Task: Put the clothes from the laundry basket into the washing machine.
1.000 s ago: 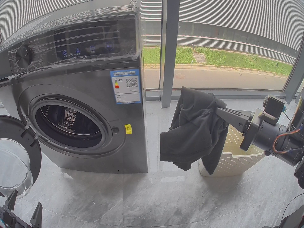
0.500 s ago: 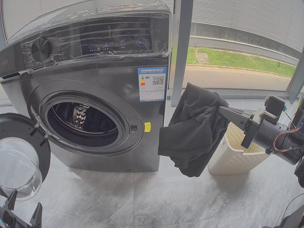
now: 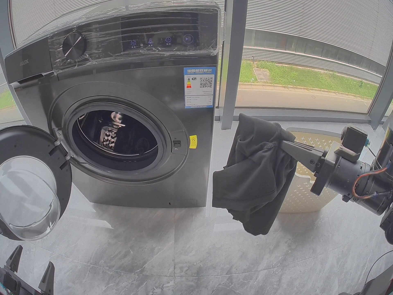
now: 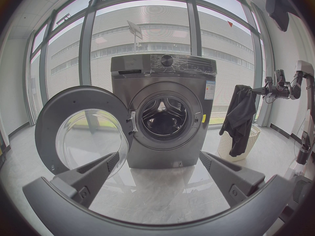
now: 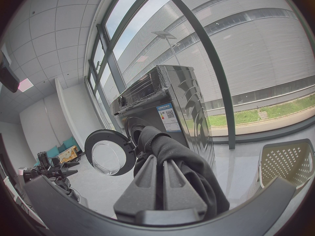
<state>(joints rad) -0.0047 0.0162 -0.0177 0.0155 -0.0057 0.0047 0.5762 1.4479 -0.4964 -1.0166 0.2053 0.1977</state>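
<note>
Charcoal cloth made up the single garment (image 3: 254,173), which hung clear of the floor to the right of the washing machine (image 3: 135,74), apart from its front. The right gripper (image 3: 285,144) was pinched narrow on the garment's upper edge. One white perforated laundry basket (image 3: 311,193) stood on the marble floor (image 3: 196,246) further right of the machine, partly hidden behind the hanging cloth. The machine's one round door (image 3: 28,177) stood swung open at its left side, leaving the drum opening (image 3: 116,138) uncovered. The left gripper (image 3: 32,264), fingers spread wide and holding nothing, sat low in front of the machine, below the door. One grey window pillar (image 3: 233,54) rose just right of the machine. Clear plastic film (image 3: 123,25) wrapped the machine's control panel.
</note>
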